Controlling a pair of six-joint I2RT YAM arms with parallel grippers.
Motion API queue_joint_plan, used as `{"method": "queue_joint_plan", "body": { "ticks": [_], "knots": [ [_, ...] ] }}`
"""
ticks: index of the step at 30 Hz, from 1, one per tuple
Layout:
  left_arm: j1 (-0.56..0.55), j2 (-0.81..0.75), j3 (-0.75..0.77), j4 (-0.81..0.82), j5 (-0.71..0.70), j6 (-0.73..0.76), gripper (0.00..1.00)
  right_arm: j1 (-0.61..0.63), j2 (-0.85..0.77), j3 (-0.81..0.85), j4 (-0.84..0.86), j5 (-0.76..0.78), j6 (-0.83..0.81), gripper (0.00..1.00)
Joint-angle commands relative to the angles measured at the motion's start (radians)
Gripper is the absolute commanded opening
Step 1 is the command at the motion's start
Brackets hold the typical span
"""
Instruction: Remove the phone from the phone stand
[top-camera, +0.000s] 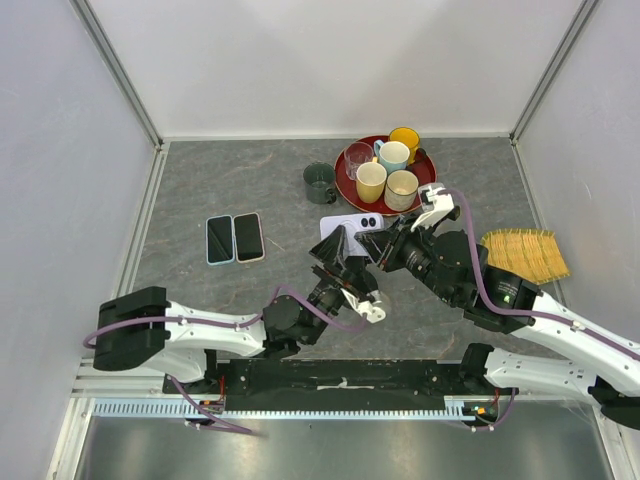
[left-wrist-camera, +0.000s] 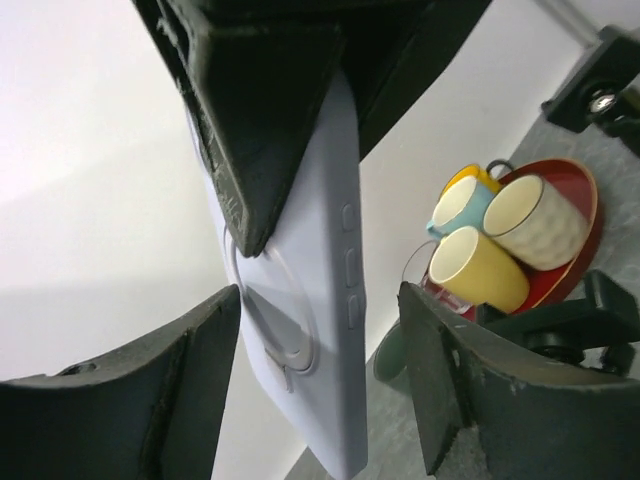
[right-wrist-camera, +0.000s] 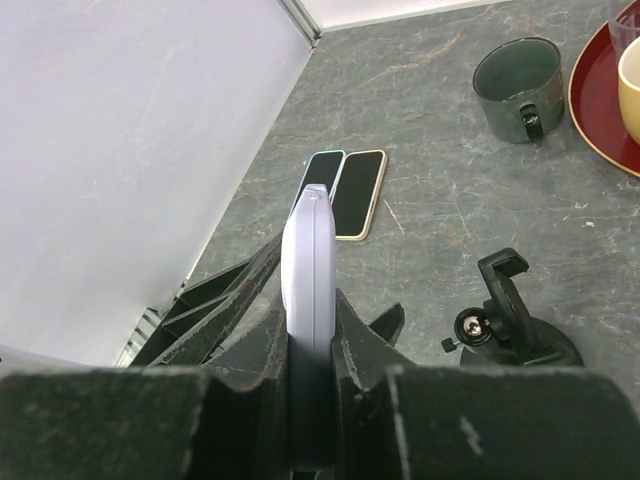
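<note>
The phone (top-camera: 345, 225), in a pale lavender case, is held up roughly flat above the table, its back facing up. My right gripper (top-camera: 385, 240) is shut on it, and in the right wrist view its jaws (right-wrist-camera: 310, 310) pinch both faces of the phone (right-wrist-camera: 308, 250). My left gripper (top-camera: 340, 255) is open. Its two fingers straddle one end of the phone (left-wrist-camera: 320, 250), with a gap showing on each side. The black phone stand (right-wrist-camera: 510, 315) sits on the table apart from the phone, its clamp empty. It does not show clearly from above.
Two other phones (top-camera: 235, 238) lie flat side by side at the left. A dark green mug (top-camera: 320, 183) stands beside a red tray (top-camera: 347, 198) with several cups. A bamboo mat (top-camera: 525, 255) lies at the right. White walls enclose the table.
</note>
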Motion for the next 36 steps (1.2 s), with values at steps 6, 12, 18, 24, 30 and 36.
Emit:
{"method": "queue_joint_plan", "body": {
  "ticks": [6,12,18,24,30,36],
  "knots": [
    [-0.004,0.061,0.049,0.322,-0.110,0.174,0.42,0.001,-0.021,-0.008,0.130,-0.014,0.082,0.00],
    [-0.004,0.066,0.042,0.354,-0.133,0.181,0.15,0.001,-0.044,-0.040,0.145,0.018,0.112,0.18],
    [-0.004,0.031,0.017,0.321,-0.189,0.112,0.02,-0.001,-0.090,-0.054,0.147,0.093,0.092,0.54],
    [0.021,-0.112,-0.015,-0.005,-0.232,-0.187,0.02,0.001,-0.146,-0.048,0.126,0.153,0.008,0.79],
    [0.243,-0.415,0.031,-0.782,0.012,-0.908,0.02,-0.001,-0.223,-0.042,0.066,0.271,-0.084,0.92],
    [0.528,-0.508,0.051,-1.041,0.225,-1.304,0.02,0.001,-0.289,-0.059,0.027,0.380,-0.162,0.97]
  ]
}}
